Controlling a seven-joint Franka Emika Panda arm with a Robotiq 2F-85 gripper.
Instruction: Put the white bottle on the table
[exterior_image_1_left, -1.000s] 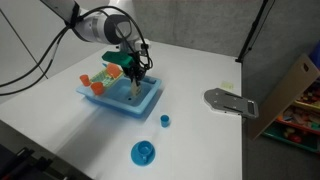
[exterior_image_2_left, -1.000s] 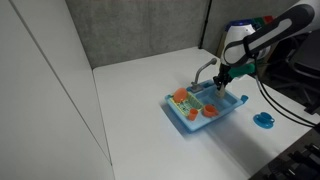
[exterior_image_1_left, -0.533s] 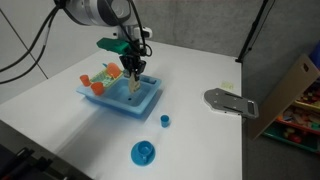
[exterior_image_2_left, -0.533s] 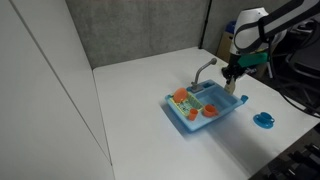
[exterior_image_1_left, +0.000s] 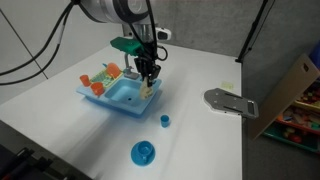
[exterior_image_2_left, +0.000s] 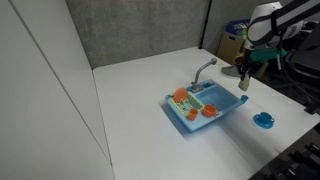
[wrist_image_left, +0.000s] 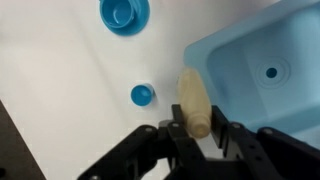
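Observation:
My gripper (exterior_image_1_left: 150, 80) is shut on the white bottle (wrist_image_left: 193, 100), a small cream, stubby bottle that sticks out below the fingers (wrist_image_left: 196, 130). In both exterior views the bottle (exterior_image_1_left: 150, 88) (exterior_image_2_left: 243, 83) hangs in the air at the edge of the blue toy sink (exterior_image_1_left: 118, 96) (exterior_image_2_left: 205, 112), above the white table (exterior_image_1_left: 200, 85) (exterior_image_2_left: 140, 130). In the wrist view the bottle lies over the sink's rim (wrist_image_left: 215, 60), with the table (wrist_image_left: 60, 70) to the left.
A small blue cup (exterior_image_1_left: 165, 121) (wrist_image_left: 142, 95) and a blue round dish (exterior_image_1_left: 143, 152) (exterior_image_2_left: 264, 120) (wrist_image_left: 124, 14) stand on the table near the sink. Orange cups (exterior_image_1_left: 100, 80) (exterior_image_2_left: 193, 113) sit beside the sink's rack. A grey flat object (exterior_image_1_left: 230, 102) lies near the table's edge.
The gripper has lifted the bottle out of the sink basin and carried it sideways to the sink's edge, toward the open table.

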